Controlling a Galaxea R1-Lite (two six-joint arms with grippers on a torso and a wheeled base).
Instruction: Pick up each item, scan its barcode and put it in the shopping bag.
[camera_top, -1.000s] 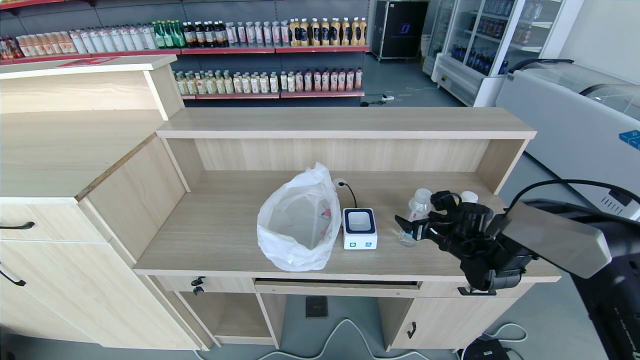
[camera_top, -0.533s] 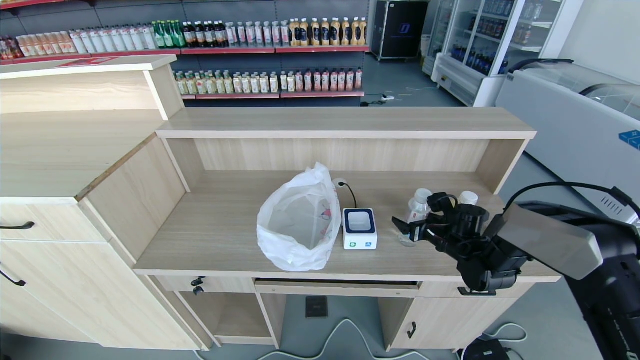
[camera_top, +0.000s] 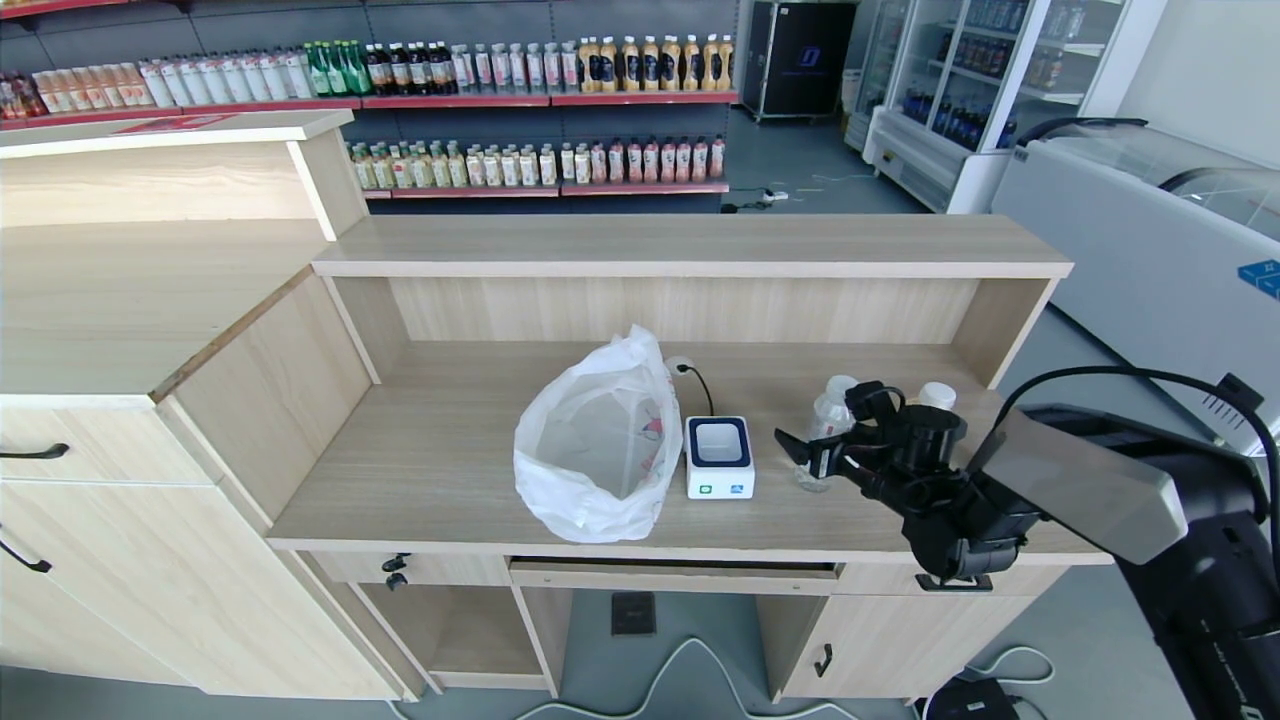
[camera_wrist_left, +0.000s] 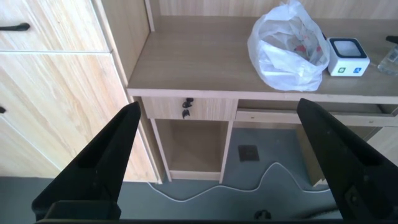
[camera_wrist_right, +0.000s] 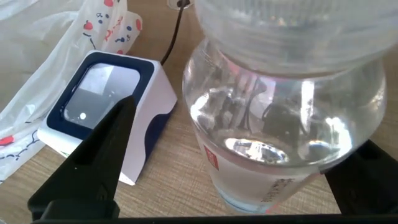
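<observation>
Wooden counter (camera_top: 450, 460); stocked drink shelves (camera_top: 520, 70) behind.

No text can be read. The clear bottle (camera_wrist_right: 283, 118) bears a label with a red patch and print too fine to make out. The scanner (camera_top: 719, 458) shows two small marks, green and blue, on its front. The shopping bag (camera_top: 595, 450) carries red printed figures. A blue sign (camera_top: 1262, 275) sits on the freezer (camera_top: 1130, 240).

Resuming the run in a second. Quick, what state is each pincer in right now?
Left pincer: open, holding nothing.
Right pincer: open, set around the water bottle, not yet clamped on it.
</observation>
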